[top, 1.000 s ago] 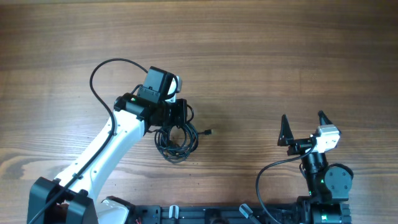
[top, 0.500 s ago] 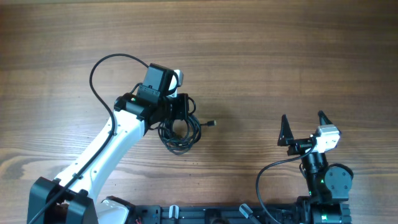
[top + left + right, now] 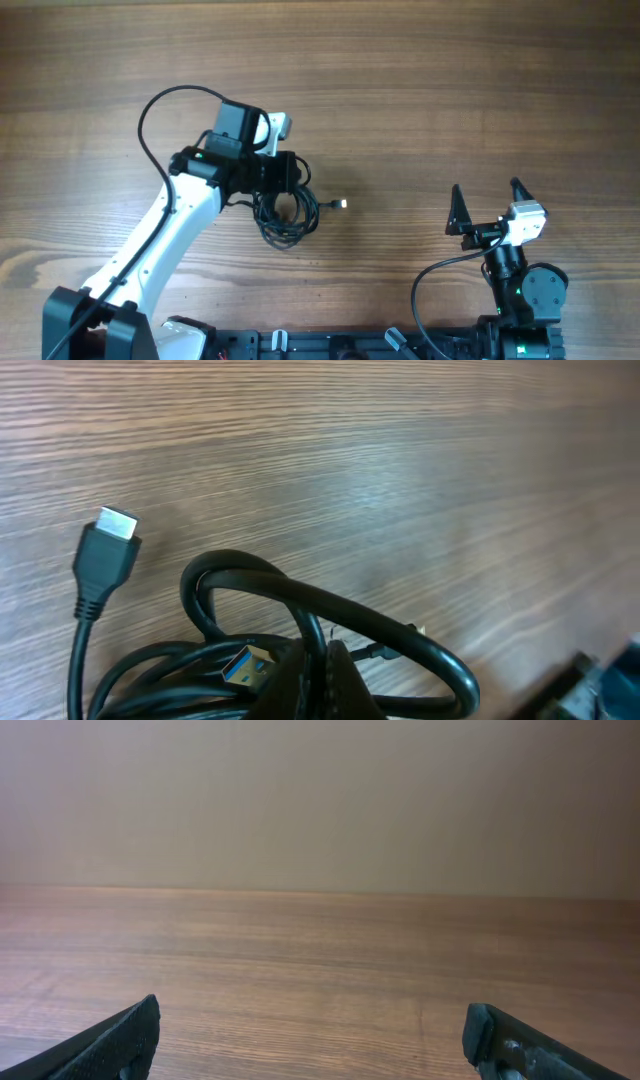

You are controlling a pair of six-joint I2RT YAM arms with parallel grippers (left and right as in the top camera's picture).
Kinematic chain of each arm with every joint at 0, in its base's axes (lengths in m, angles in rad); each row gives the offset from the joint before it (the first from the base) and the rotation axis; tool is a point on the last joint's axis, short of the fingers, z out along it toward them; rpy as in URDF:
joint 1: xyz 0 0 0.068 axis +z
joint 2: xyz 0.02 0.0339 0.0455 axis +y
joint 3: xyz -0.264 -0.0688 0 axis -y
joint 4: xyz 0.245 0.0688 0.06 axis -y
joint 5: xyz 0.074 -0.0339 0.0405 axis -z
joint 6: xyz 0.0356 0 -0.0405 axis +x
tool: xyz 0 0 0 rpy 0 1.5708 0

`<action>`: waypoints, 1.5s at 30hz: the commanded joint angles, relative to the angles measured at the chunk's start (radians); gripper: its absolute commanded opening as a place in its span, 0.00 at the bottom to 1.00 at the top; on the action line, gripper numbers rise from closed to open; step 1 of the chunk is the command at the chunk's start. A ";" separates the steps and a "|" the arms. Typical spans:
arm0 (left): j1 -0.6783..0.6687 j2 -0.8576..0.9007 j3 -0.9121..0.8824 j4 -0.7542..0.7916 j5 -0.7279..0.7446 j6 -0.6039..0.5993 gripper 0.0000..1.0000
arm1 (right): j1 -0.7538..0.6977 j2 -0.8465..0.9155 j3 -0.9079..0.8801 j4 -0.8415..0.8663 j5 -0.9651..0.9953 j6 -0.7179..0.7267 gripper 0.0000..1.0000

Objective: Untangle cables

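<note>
- Cables (image 3: 288, 212) lie bunched just left of the bench (image 3: 450, 80) middle, one plug (image 3: 342, 204) trailing free.
- Our left fingers (image 3: 335, 678) pinch the bundle, likely to draw out a loop.
- Our right fingers (image 3: 459, 212) stand spread and empty by the near right corner.

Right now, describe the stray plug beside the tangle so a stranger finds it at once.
On the wooden table, find the white left arm, whose gripper clamps a black cable tangle. One cord pokes out rightward, ending in a silver-tipped plug outside the coil.
</note>
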 commanded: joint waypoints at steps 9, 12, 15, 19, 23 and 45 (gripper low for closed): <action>0.150 0.013 -0.025 -0.015 0.481 0.298 0.04 | 0.006 -0.001 0.010 0.025 -0.369 0.557 0.99; 0.158 0.013 -0.026 -0.015 0.478 0.298 0.04 | 0.006 0.021 0.069 0.023 -0.387 0.556 1.00; 0.157 0.013 -0.026 -0.014 0.434 0.294 0.04 | 0.006 0.117 0.188 0.002 -0.404 0.543 1.00; 0.157 0.015 -0.026 -0.010 0.427 0.294 0.04 | 0.006 0.377 0.420 -0.193 -0.441 0.449 1.00; 0.157 0.042 -0.026 -0.003 0.417 0.281 0.04 | 0.006 0.689 0.633 -0.361 -0.613 0.429 1.00; 0.150 0.114 -0.026 0.034 0.398 0.211 0.04 | 0.570 1.273 0.722 -0.077 -0.328 0.565 0.64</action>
